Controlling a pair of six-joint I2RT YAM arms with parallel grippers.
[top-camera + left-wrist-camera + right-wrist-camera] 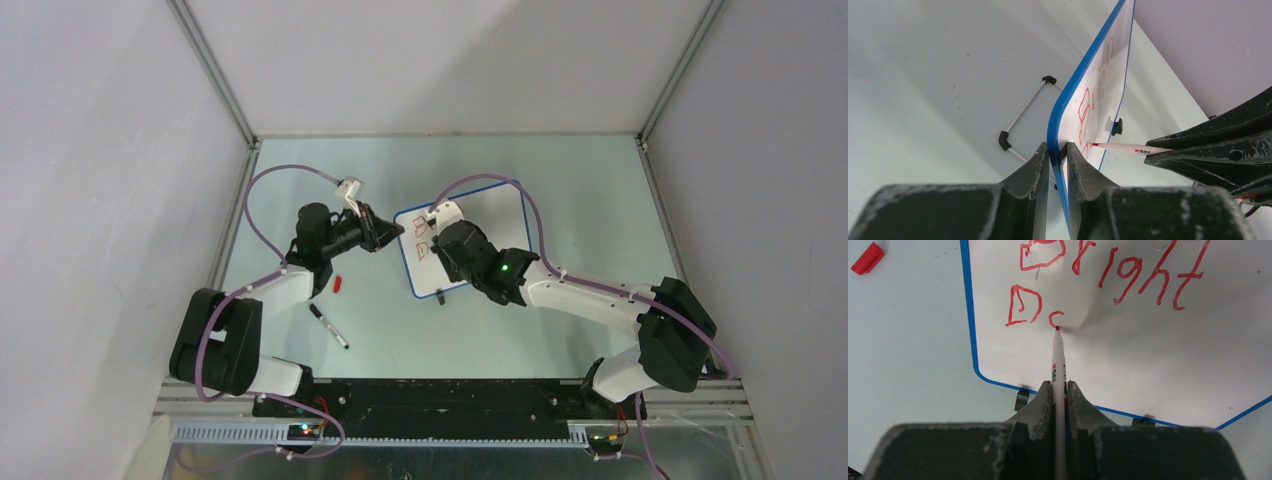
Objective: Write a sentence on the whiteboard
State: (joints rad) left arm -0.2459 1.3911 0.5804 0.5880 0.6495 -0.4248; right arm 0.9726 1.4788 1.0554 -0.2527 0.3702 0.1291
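Noted whiteboard [500,215] at centre of top view, edge pinched by left claw [1058,150]. Right claw [1059,387] clamped on marker [1058,352], tip touching half-drawn letter after "D" of sentence [1118,275]. Risk: hard tip pressure flexing whiteboard, skewing stroke or breaking pinch.

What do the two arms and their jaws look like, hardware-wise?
Left arm and right arm: white link shells and bulky black joint housings. A lilac cable runs outside each. A green light glows on a black joint of the right arm. The jaws are dark and wedge-shaped, scuffed with pale wear marks.
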